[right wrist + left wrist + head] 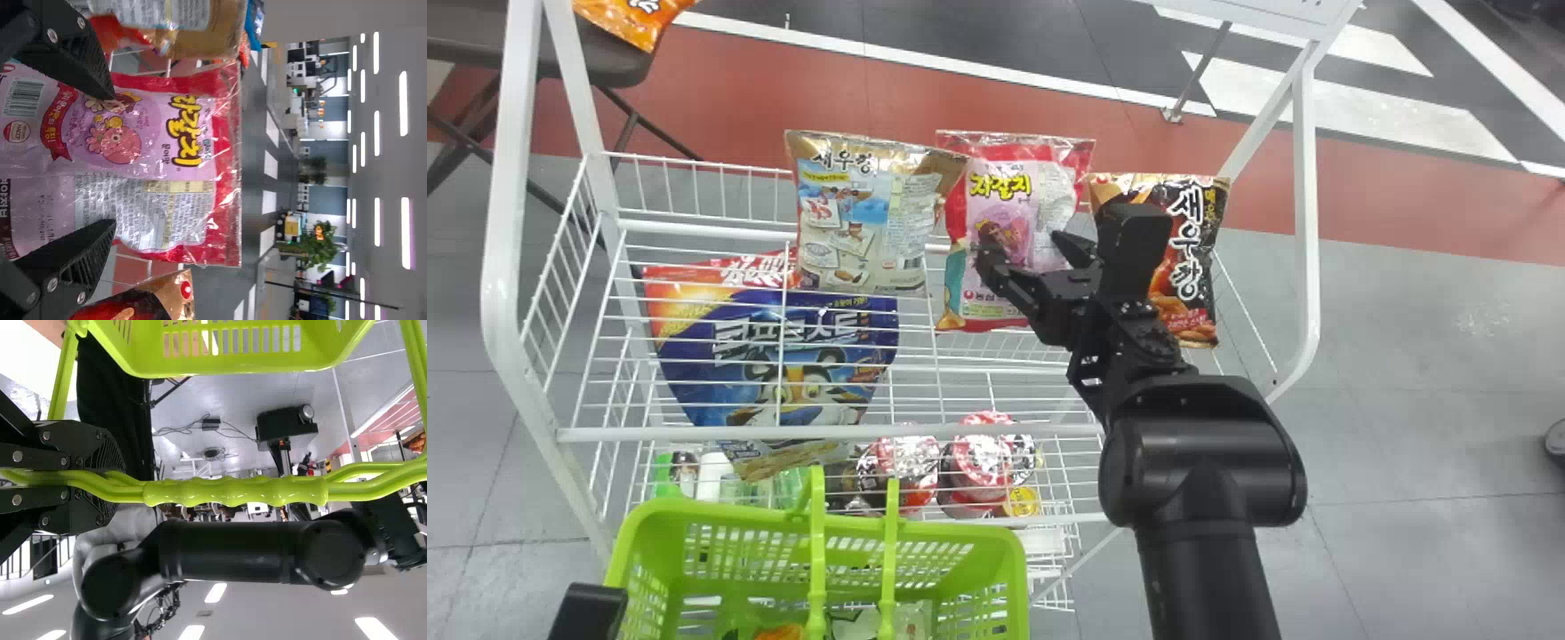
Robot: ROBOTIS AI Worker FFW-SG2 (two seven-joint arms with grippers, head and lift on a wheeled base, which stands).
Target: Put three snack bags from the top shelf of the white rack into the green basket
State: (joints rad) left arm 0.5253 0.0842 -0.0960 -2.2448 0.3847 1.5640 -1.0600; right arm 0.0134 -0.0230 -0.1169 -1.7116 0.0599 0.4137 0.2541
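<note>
Nearest, low in head view: have the green basket (980, 532) in front of the white rack (1306, 222), w/ the L gripper (119, 485) parked there, jaws pinching the handle (233, 493). Hold it steady for the drop. Can't ID the orange item (781, 632) inside, nor get a bag count.

Farther out, find the R gripper (1026, 246) above the top shelf (694, 434), jaws spread, nothing pinched. Right in front, at the tips, see the pink-red bag (157, 143), upright, wider than the gap. Can't tell if touching or just short.

Step in hand, prob.: grasping that one. Keep centred, ease fwd a touch, then close slowly to gather a proper fold of film, not skim off the slick face. Go light, to avoid crushing contents or tipping the lot off the far side. Lift straight up, check grip, clear the front bar, then swing to the basket.

Mind the neighbours: at L, the tan bag (863, 236), overlapping an upper corner in head view; at R, the black-orange bag (1193, 277), just beside. Avoid snagging either.
</note>
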